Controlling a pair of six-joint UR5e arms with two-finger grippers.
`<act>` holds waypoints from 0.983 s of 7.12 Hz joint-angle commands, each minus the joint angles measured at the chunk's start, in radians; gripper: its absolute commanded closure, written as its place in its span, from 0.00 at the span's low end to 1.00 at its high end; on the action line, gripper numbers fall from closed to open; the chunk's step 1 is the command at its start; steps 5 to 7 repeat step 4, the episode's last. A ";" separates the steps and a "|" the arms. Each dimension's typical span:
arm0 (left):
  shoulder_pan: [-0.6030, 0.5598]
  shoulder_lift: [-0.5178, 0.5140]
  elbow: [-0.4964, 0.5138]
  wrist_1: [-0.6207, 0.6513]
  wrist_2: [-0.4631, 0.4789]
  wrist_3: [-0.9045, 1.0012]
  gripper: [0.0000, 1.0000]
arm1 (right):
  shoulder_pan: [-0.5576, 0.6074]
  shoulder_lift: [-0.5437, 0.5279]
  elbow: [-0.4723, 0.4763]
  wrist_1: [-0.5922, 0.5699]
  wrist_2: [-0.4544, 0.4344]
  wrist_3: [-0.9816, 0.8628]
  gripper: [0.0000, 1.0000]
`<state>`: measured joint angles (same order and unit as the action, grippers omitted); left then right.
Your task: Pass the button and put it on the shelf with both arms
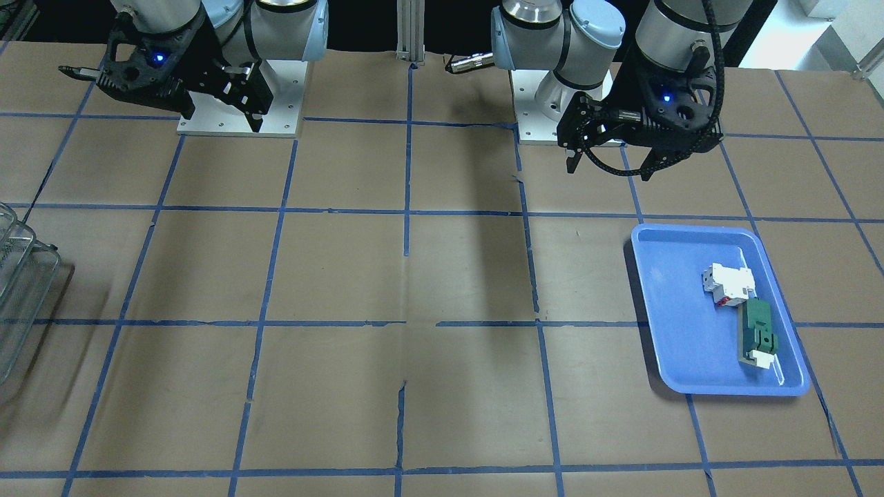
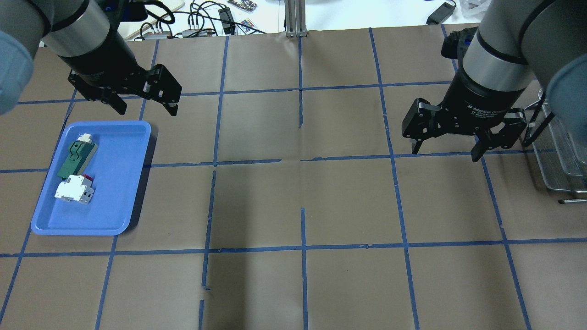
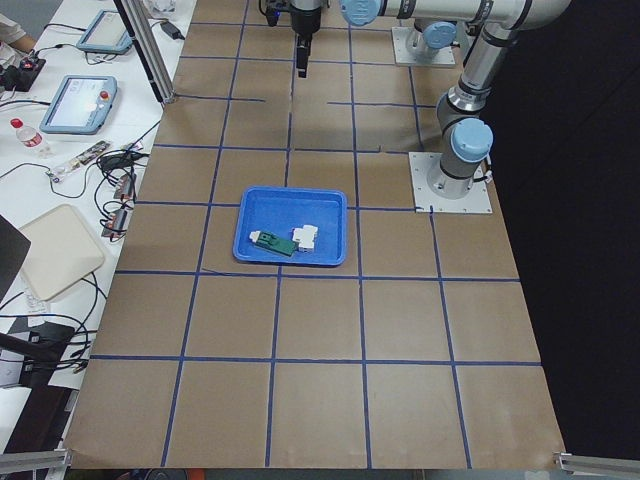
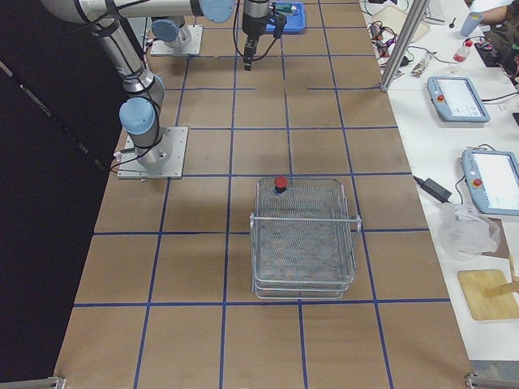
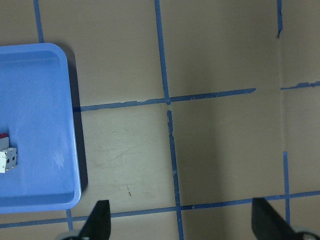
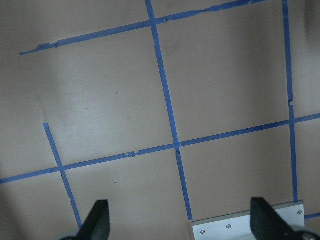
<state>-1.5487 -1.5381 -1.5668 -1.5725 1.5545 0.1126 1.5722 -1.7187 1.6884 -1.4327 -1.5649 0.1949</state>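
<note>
Going left to right across the overhead view, we first saw the blue tray (image 2: 114, 220) at the table's left. In it lay the green rectangular part (image 2: 77, 158), and just beside it the white blocky part (image 2: 73, 189); whether they touched we could not tell.

Above the tray's far right corner hung the left gripper (image 2: 143, 108), its fingers spread wide and holding nothing. Its wrist camera showed the two fingertips (image 5: 98, 220) far apart over bare brown paper and blue tape lines, with the tray's edge to one side.

The middle of the table (image 2: 298, 197) held only the taped grid.

Further right we found the right gripper (image 2: 445, 153), above the table and just beside the shelf, also with its fingers wide apart and empty. Its wrist view showed fingertips (image 6: 98, 217) well separated over the paper, and a corner of a white base plate (image 6: 250, 227).

At the far right edge stood the wire shelf (image 2: 562, 156), only partly visible there. From the camera at the robot's right end we saw the whole shelf (image 4: 304, 239), and the button (image 4: 280, 185) stood upright, red cap up, on its top tier at the corner facing the arms, well apart from both grippers.
</note>
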 commanded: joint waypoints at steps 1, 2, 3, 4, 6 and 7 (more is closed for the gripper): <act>-0.001 0.000 0.001 0.003 -0.001 0.001 0.00 | -0.029 -0.001 0.001 0.001 0.002 -0.034 0.00; -0.001 0.000 0.001 0.003 -0.002 0.001 0.00 | -0.026 -0.001 -0.001 0.000 0.000 -0.032 0.00; -0.001 0.000 0.001 0.003 -0.002 0.001 0.00 | -0.023 -0.002 0.001 -0.030 0.000 -0.034 0.00; -0.001 0.000 -0.001 0.003 -0.002 0.001 0.00 | -0.023 -0.005 0.002 -0.034 0.002 -0.031 0.00; -0.001 0.000 -0.001 0.003 -0.002 0.001 0.00 | -0.023 -0.005 0.002 -0.034 0.002 -0.031 0.00; -0.001 0.000 -0.001 0.003 -0.002 0.001 0.00 | -0.023 -0.005 0.002 -0.034 0.002 -0.031 0.00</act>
